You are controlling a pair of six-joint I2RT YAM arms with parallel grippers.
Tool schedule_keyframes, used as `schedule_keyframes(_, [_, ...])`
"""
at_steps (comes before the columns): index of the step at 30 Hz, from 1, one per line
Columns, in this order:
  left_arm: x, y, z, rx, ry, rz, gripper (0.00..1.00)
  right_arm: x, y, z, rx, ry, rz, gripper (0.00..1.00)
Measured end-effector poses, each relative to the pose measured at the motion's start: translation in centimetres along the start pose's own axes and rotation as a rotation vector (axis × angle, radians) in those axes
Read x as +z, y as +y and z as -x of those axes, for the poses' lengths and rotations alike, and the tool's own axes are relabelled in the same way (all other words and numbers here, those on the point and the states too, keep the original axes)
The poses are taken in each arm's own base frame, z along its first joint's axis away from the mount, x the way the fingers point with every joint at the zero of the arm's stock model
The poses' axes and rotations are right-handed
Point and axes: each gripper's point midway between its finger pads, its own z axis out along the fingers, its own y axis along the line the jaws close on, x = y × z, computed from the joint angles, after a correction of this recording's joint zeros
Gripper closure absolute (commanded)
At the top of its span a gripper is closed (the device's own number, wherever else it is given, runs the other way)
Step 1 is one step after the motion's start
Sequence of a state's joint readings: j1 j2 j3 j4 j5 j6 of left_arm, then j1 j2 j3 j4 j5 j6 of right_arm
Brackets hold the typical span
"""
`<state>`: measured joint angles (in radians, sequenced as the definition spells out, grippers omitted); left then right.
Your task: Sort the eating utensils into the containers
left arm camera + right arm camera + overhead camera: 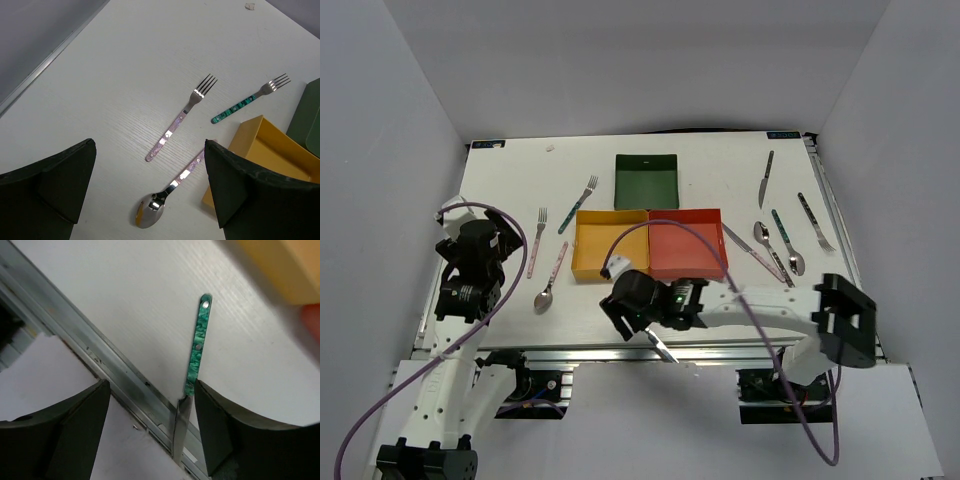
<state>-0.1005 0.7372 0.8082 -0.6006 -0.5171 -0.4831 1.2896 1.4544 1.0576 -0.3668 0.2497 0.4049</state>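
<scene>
Three trays stand mid-table: dark green (646, 180), yellow-orange (610, 245) and red (687, 243); none shows a utensil inside. My right gripper (638, 318) is open at the near table edge. Between its fingers lies a teal-handled knife (197, 345), nearer the right finger (220, 430), its blade sticking out over the edge rail. My left gripper (495, 245) is open and empty above a pink-handled spoon (170, 187). Beyond that lie a pink-handled fork (182, 117) and a teal-handled fork (247, 102).
Right of the red tray lie several more utensils: a dark knife (765, 178), a fork (817, 222), a pink-handled knife (748, 247) and spoons (795, 262). The metal edge rail (100, 360) runs along the near side. White walls enclose the table.
</scene>
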Motion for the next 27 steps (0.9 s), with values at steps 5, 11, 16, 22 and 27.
schedule_keyframes(5, [0.2, 0.0, -0.2, 0.006, 0.009, 0.008, 0.02, 4.6, -1.1, -4.6, -0.082, 0.143, -0.104, 0.36])
schedule_keyframes(11, [0.2, 0.1, -0.3, 0.009, 0.013, 0.009, 0.02, 7.4, -3.0, -6.0, -0.113, 0.204, -0.154, 0.49])
schedule_keyframes(16, [0.2, 0.0, -0.3, 0.009, 0.015, 0.007, 0.02, 8.5, -3.6, -6.0, -0.100, 0.207, -0.144, 0.60])
schedule_keyframes(22, [0.2, 0.0, -0.4, 0.010, 0.016, 0.007, 0.02, 9.0, -2.8, -5.9, -0.097, 0.201, -0.085, 0.81])
schedule_keyframes(27, [0.2, 0.0, -0.4, 0.010, 0.016, 0.007, 0.02, 9.1, -2.2, -5.9, -0.097, 0.203, -0.053, 1.00])
